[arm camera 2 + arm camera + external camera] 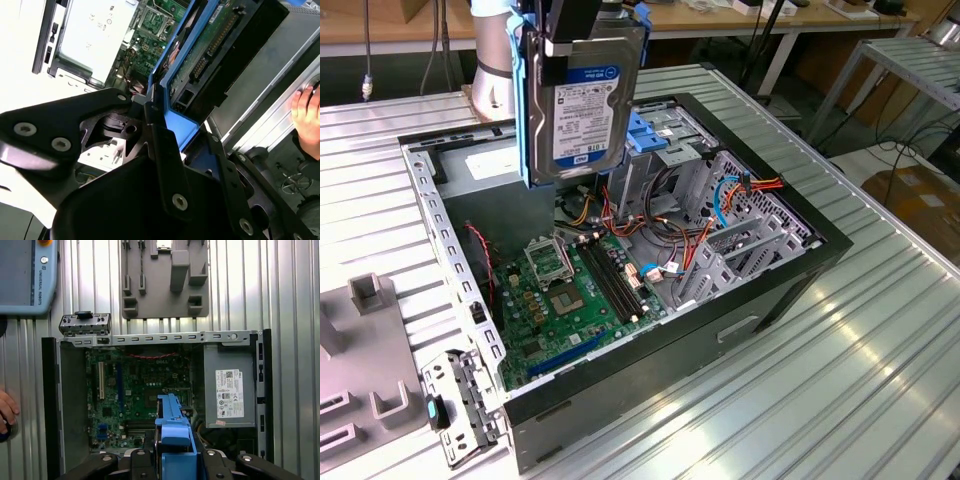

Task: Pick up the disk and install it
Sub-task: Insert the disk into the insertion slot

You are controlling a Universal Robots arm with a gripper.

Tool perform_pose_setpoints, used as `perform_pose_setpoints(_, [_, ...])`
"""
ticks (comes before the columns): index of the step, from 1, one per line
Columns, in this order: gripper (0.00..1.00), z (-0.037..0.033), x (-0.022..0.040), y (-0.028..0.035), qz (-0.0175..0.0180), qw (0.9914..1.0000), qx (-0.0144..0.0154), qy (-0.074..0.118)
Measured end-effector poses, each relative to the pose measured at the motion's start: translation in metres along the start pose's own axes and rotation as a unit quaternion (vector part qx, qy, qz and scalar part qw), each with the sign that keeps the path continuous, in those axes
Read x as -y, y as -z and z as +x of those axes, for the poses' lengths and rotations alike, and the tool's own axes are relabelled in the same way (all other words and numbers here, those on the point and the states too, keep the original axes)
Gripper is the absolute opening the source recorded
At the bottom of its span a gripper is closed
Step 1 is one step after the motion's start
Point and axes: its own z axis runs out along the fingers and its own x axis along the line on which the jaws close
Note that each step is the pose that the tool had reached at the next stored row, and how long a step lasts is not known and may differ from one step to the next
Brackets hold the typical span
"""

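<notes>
— Where was your disk (585, 100)?
— Up in the air, upright, above the open computer case (650, 378). Your gripper (570, 35) was clamped on its flat faces.
— And the surface?
— A ribbed metal table (840, 400), with a grey fixture plate (360, 390) lying beside the case. Wooden benches (390, 22) and hanging cables (365, 60) stood behind, and a hand (6, 410) rested by the case.

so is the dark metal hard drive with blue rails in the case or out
Out: the disk hangs upright in the gripper above the open black computer case.
</notes>
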Motion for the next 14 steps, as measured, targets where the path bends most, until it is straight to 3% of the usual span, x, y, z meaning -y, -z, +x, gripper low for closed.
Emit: perform_pose_setpoints(14, [0.37, 0.0041, 0.0002, -0.0002, 0.0001, 1.00000, -0.0016, 0.000])
